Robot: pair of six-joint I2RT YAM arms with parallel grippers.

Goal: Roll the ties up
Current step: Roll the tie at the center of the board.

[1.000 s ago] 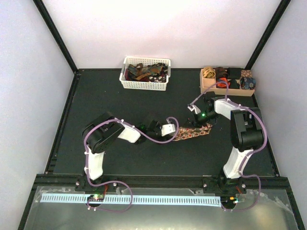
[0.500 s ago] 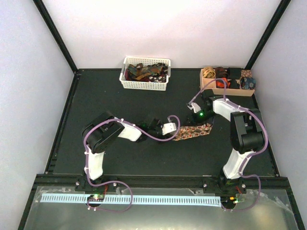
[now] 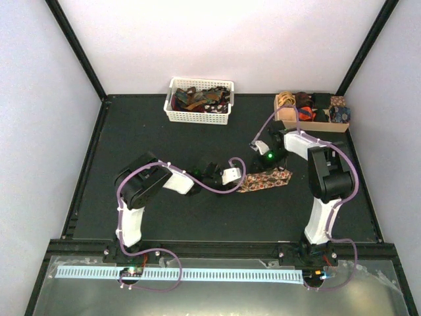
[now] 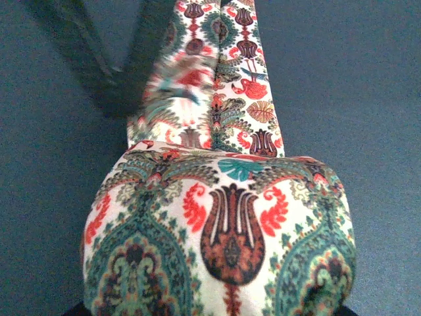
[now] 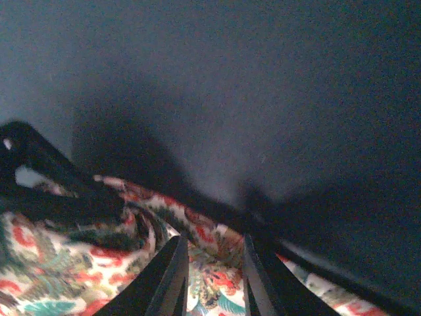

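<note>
Tie (image 4: pixel 223 250) of floral-print fabric bulges in a rounded roll.

You're in a lab-style robot test cell, not anybody's home: plain white walls (image 3: pixel 217 39) box in your black bench (image 3: pixel 164 220), black frame posts (image 3: pixel 75 49) run up the corners, and the left arm (image 3: pixel 141 187) and right arm (image 3: pixel 332 178) are bolted to a rail (image 3: pixel 217 249).

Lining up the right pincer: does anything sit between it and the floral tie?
Nothing visible does. The right pincer is right over the floral tie, its fabric showing between the fingers; only black mat lies beyond.
</note>
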